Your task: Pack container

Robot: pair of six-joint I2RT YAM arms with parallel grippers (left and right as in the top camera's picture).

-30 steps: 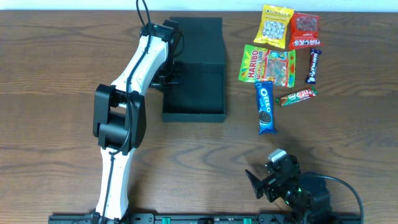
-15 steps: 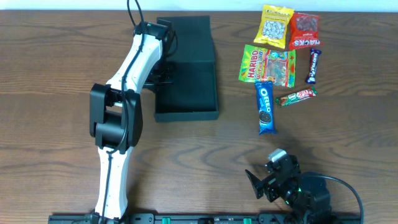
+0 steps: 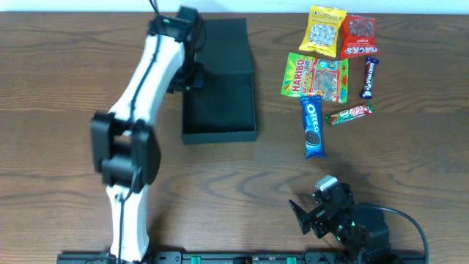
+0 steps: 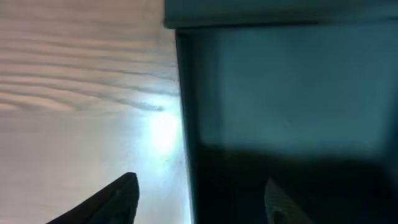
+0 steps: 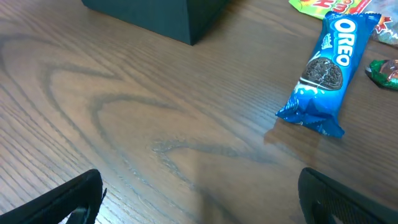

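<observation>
Both apart: left end effector straddles container wall, right end effector idle. Lift straight up; sideways likely drags container across counter.

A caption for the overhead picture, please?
Left arm at the edge of the container, six snack packets lying nearby on the table.

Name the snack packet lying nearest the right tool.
The blue Oreo packet: it lies closest to the right tool; the other snacks sit farther back.
</observation>
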